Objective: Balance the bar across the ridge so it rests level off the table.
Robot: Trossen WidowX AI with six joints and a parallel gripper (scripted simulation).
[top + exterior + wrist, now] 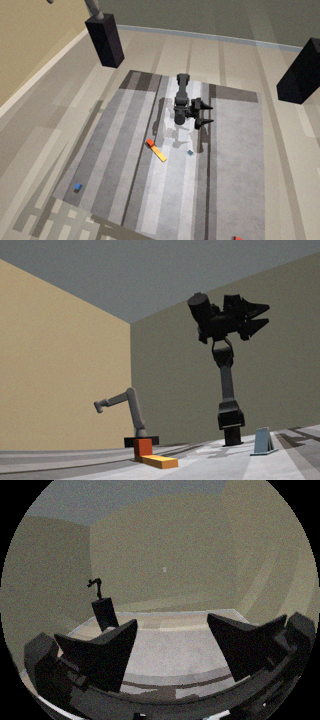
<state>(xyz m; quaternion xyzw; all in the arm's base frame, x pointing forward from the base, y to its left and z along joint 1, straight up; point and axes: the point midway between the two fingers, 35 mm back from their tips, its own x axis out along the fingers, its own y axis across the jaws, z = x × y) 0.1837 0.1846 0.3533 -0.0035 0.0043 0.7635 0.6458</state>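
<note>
Gripper (262,316) raised high, jaws spread wide, holding nothing. Orange-yellow bar (156,150) flat on worktop (232,160), near but apart from blue ridge (190,152).

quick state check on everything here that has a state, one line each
gripper: open, holding nothing, raised high above the table
bar: lying on the table, orange end and yellow end, not on the ridge
ridge: upright on the table, nothing resting on it
blue cube: sitting on the table, far from the arm
</note>
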